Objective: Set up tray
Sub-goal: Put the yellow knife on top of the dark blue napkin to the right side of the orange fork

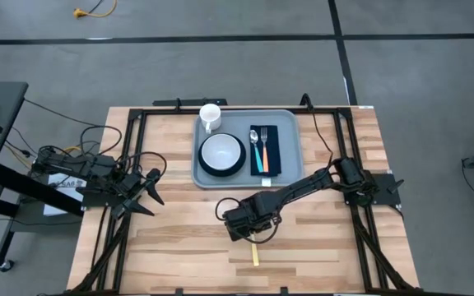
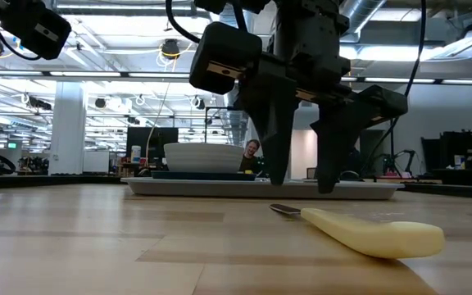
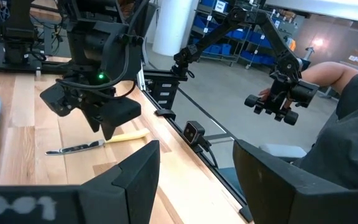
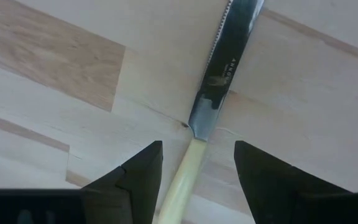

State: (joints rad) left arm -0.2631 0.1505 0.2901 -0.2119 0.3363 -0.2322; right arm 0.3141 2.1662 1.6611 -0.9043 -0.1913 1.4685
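A: Okay, quick pass. Where's the tray (image 1: 290, 168)?
B: Far half of the table (image 1: 179, 247), centre. Already holds a bowl (image 1: 221, 152) on a dark plate (image 1: 221, 170), plus a fork (image 1: 262, 140) and spoon (image 1: 254, 137) on a napkin (image 1: 273, 150). Mug (image 1: 210, 117) sits at its far-left corner.
A: What's left?
B: Knife (image 4: 219, 71), lying flat on the wood nearer than the tray, apart from it.
A: Right gripper (image 4: 197, 168)?
B: Hanging right over the knife, fingers apart, straddling the spot where blade meets the pale handle (image 2: 375, 233). Not touching as far as I can tell.
A: Left gripper (image 1: 151, 191)?
B: Parked at the left edge, fingers apart, holding nothing.
A: How would the knife handle?
B: Looks light, stiff, thin. Probably slick on the steel, and it lies low, so fingers likely have to reach the tabletop. I'd pinch the handle across its width, near the blade joint, not the serrated blade.
A: Fragile?
B: Probably not; slipping or twisting in the grip is the risk.
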